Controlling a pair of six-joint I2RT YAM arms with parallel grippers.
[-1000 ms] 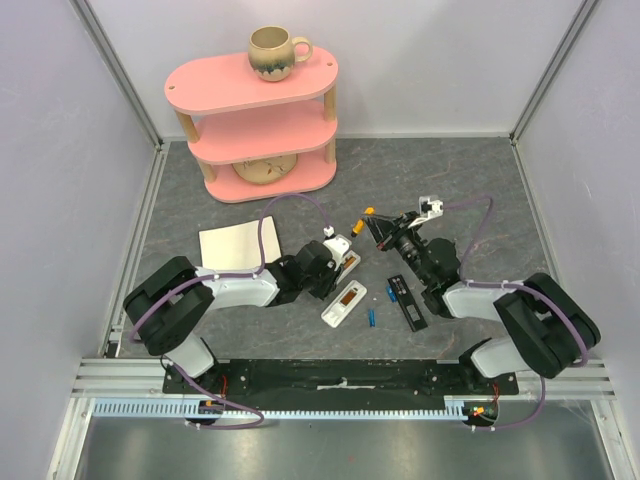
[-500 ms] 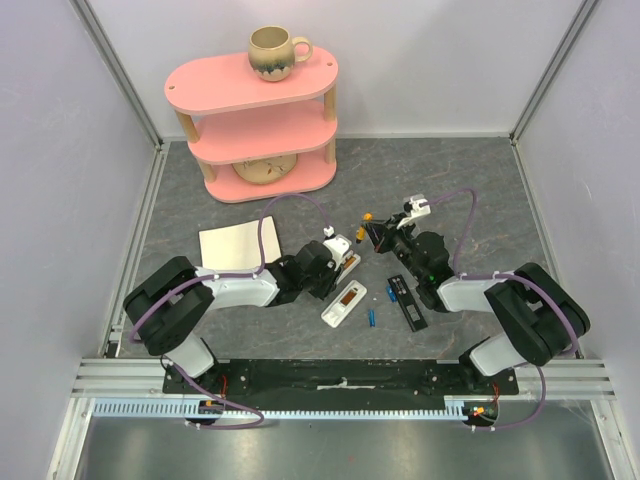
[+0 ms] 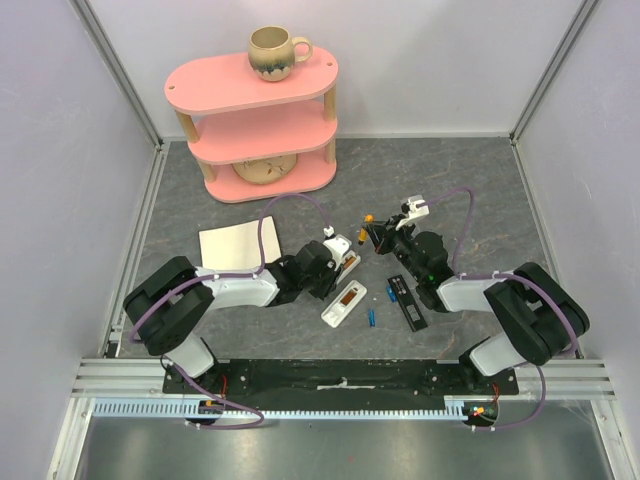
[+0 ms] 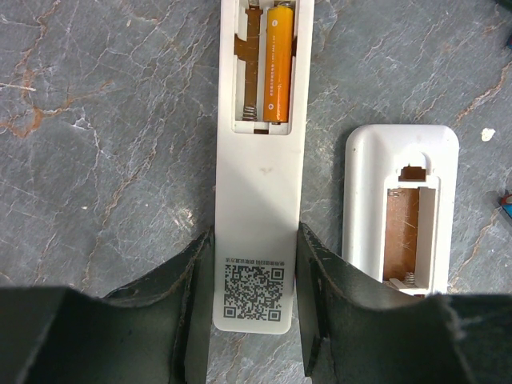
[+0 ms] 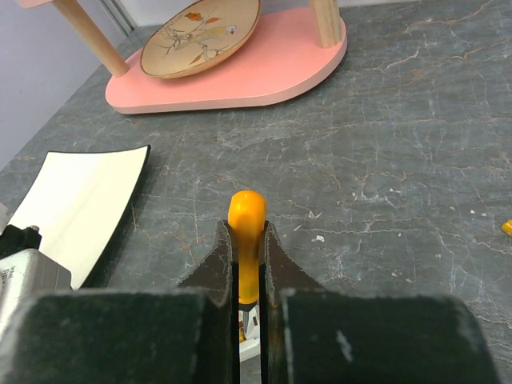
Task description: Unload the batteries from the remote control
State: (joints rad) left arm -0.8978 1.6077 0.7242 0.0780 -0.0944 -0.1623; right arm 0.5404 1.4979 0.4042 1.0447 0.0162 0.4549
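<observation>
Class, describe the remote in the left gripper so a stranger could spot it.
On the table before the pink shelf lie two white remotes, backs open. The held remote sits in the left gripper; it contains an orange battery, while the neighbouring remote is empty.

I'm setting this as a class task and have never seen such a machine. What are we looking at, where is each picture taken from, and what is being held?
Two robot arms are bolted to a table. One picture looks down from above; the others come from a camera on each wrist. The left gripper clamps a white remote, its compartment open with one orange battery inside. The right gripper pinches an orange-handled screwdriver. Nearby lie a second, empty remote and loose blue batteries.
</observation>
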